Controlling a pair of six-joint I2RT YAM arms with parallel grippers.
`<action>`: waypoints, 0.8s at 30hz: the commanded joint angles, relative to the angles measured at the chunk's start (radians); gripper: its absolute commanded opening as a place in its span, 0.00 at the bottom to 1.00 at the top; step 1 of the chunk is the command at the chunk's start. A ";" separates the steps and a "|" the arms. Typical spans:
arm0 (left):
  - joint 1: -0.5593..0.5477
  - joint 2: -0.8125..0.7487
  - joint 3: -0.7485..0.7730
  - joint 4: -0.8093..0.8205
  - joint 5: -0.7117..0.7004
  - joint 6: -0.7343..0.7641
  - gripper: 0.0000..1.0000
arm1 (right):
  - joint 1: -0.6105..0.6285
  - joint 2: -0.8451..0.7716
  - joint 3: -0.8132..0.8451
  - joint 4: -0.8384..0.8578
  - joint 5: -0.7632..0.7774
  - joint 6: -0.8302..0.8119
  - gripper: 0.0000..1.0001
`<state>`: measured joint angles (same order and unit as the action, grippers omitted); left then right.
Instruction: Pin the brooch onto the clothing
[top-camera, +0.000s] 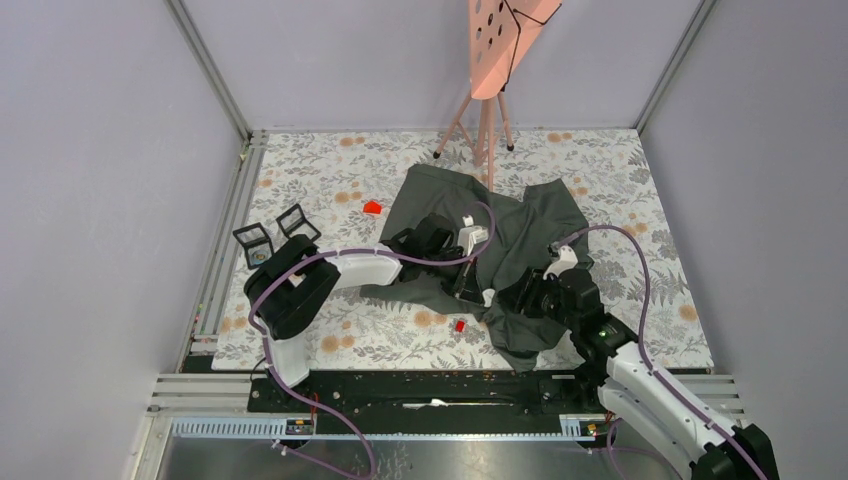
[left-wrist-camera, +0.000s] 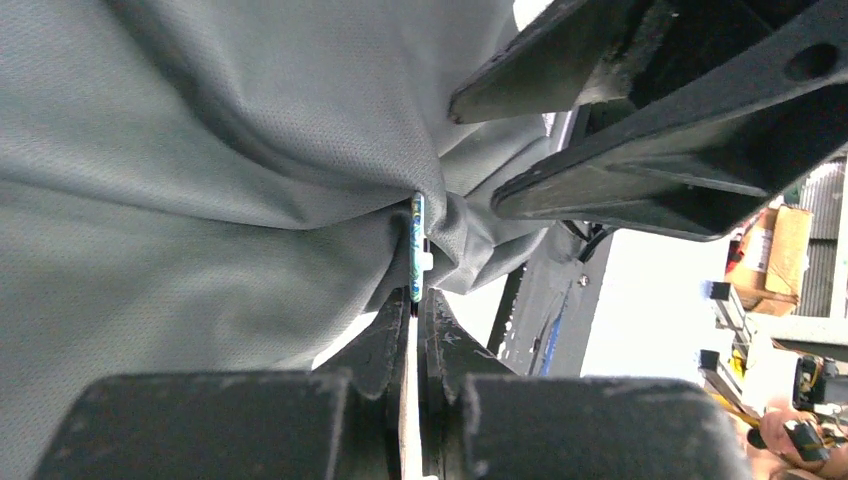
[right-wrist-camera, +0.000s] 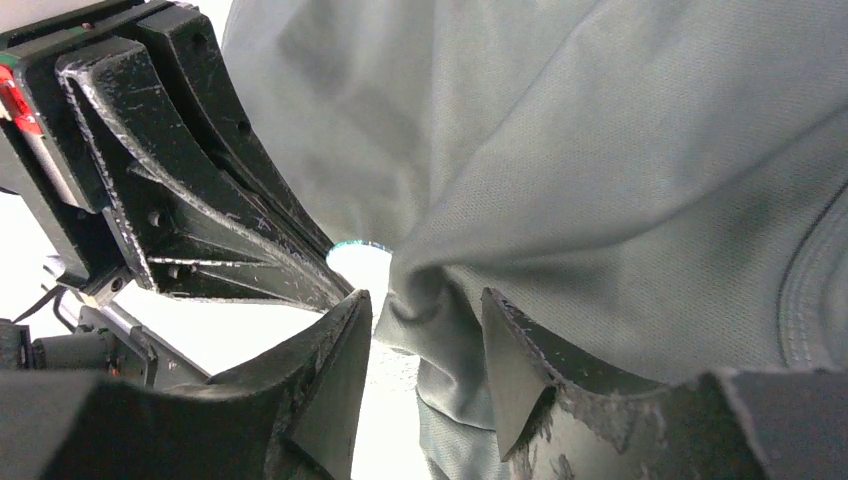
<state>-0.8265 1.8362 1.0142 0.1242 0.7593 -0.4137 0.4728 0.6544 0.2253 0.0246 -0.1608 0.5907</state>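
The dark grey T-shirt lies crumpled on the floral mat. My left gripper is over its near half, about midway across. In the left wrist view it is shut on the brooch, a thin blue-green disc seen edge-on and pressed against a fold of the shirt. My right gripper faces it from the right. In the right wrist view it is open, with a hanging fold of the shirt between its fingers. The brooch's rim shows beside the left gripper's fingers.
Two small red pieces lie on the mat, one left of the shirt and one in front of it. Two black square frames stand at the mat's left edge. A pink board on a tripod stands at the back.
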 joint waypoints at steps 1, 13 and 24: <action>0.005 -0.040 0.030 0.006 -0.072 0.019 0.09 | -0.005 -0.057 0.045 -0.097 0.060 -0.033 0.53; 0.179 -0.357 -0.187 -0.009 -0.435 0.016 0.83 | -0.005 -0.169 0.129 -0.241 0.136 -0.105 0.62; 0.608 -0.517 -0.258 -0.132 -0.816 -0.136 0.88 | -0.005 -0.133 0.178 -0.304 0.217 -0.130 0.64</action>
<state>-0.3351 1.3964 0.7895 -0.0017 0.0856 -0.4767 0.4728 0.5095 0.3378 -0.2531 -0.0185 0.4854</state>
